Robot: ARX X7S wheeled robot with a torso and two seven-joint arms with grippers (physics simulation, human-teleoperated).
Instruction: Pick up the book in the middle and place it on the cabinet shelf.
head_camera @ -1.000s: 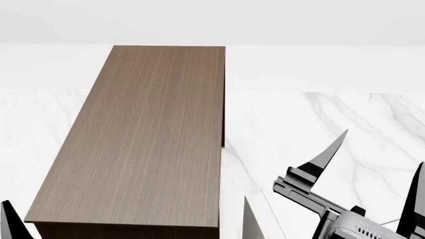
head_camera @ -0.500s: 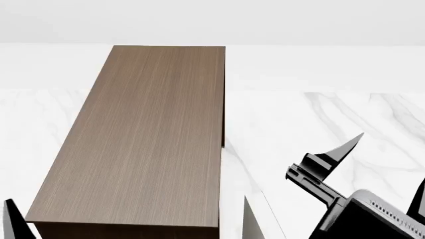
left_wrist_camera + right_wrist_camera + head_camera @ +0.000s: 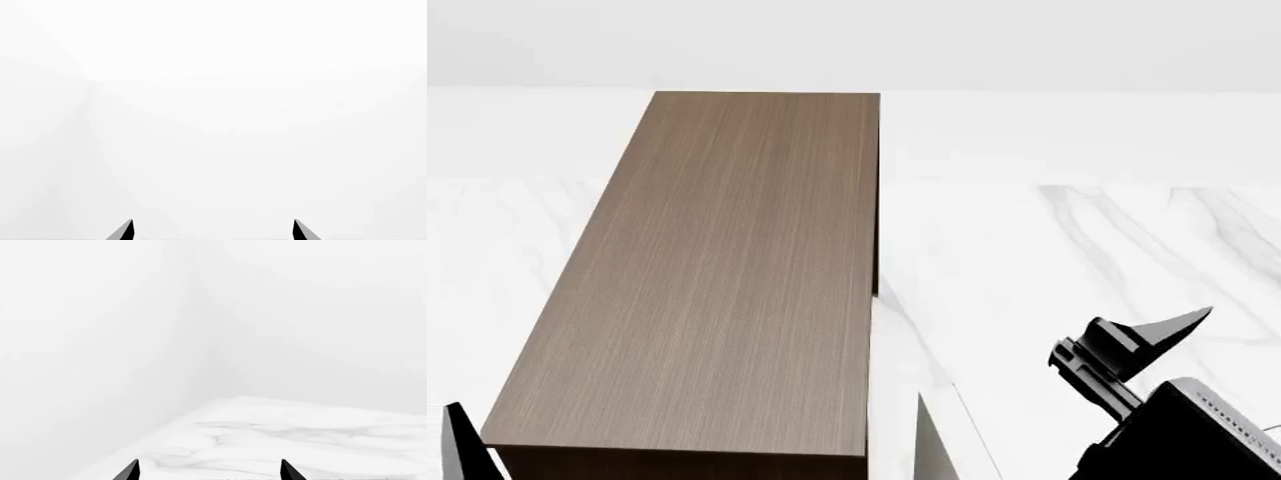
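1. While both wrist views show two dark tips spread apart with nothing between, the right claw (image 3: 208, 471) and left claw (image 3: 212, 230) read as apart, empty.
2. Right claw hangs right of the cabinet shelf (image 3: 714, 280), over the marble worktop (image 3: 1028, 260); left claw at the cabinet's near left corner.
3. Book out of sight; direction, axis and nearer arm undeterminable.
4. No writing legible.

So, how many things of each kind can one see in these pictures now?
cabinet shelf: 1
grippers: 2, the left gripper and the right gripper
marble surface: 1
Total: 4
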